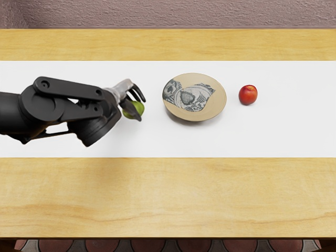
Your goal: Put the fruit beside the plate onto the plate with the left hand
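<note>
Head view: left hand (125, 96), fingers curled round the green fruit (138, 108), should clear the plate (219, 100) rim, then release low.

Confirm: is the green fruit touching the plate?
Apart. The head view shows white table surface between the green fruit and the plate.
</note>
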You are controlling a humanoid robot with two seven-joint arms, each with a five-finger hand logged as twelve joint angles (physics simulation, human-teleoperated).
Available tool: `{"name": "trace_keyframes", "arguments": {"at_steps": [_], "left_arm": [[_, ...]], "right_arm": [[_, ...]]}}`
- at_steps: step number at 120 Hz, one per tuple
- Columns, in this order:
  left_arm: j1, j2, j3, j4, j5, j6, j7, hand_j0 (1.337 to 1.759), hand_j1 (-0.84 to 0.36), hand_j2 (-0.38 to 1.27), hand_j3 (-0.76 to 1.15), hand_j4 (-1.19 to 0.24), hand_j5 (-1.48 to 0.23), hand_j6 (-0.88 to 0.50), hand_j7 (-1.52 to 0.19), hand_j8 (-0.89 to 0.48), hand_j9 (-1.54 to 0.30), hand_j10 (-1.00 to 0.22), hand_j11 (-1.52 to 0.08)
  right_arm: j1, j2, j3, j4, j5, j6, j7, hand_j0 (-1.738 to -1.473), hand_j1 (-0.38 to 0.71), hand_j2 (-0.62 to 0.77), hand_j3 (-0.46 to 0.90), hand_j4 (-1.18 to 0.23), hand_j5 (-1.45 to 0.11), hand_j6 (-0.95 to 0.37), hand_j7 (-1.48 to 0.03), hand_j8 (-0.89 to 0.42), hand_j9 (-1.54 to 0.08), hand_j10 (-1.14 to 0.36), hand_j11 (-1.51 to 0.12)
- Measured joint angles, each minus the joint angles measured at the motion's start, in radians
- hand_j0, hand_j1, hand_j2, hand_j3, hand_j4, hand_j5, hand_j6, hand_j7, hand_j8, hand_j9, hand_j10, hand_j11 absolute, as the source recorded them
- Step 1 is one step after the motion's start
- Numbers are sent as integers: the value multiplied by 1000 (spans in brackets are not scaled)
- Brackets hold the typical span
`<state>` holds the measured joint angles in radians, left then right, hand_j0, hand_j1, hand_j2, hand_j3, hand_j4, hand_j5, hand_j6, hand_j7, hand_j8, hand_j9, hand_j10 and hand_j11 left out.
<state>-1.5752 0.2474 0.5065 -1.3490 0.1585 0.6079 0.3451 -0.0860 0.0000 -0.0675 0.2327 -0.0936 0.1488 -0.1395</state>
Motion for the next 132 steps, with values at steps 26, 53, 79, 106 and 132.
{"name": "trace_keyframes", "arguments": {"at_steps": [26, 53, 79, 106, 132], "left_arm": [[-5, -4, -57, 3, 3, 0, -1, 1655, -299, 320, 0, -675, -984, -384, -939, -369, -949, -489, -942], [-3, -13, -96, 23, 7, 1, -5, 1656, -314, 360, 0, -674, -969, -392, -933, -383, -935, -500, -930], [0, -51, -108, 86, 13, 1, -7, 1656, -318, 357, 0, -674, -965, -390, -931, -377, -936, -500, -925], [5, -92, -109, 140, 15, 1, -8, 1656, -311, 339, 0, -672, -966, -399, -934, -374, -935, -503, -928], [14, -139, -108, 209, 13, 1, -9, 1656, -344, 404, 0, -670, -969, -402, -939, -374, -931, -498, -923]], "right_arm": [[0, 0, 0, 0, 0, 0, 0, -1658, -329, -4, 0, -17, -22, -16, -22, -16, -22, -17, -22], [0, 0, 0, 0, 0, 0, 0, -1658, -329, -4, 0, -17, -22, -16, -22, -16, -22, -17, -22], [0, 0, 0, 0, 0, 0, 0, -1658, -329, -4, 0, -16, -22, -16, -22, -16, -22, -16, -22], [0, 0, 0, 0, 0, 0, 0, -1658, -329, -4, 0, -17, -22, -16, -22, -16, -22, -17, -22], [0, 0, 0, 0, 0, 0, 0, -1658, -329, -4, 0, -17, -22, -16, -22, -16, -22, -17, -22]]}}
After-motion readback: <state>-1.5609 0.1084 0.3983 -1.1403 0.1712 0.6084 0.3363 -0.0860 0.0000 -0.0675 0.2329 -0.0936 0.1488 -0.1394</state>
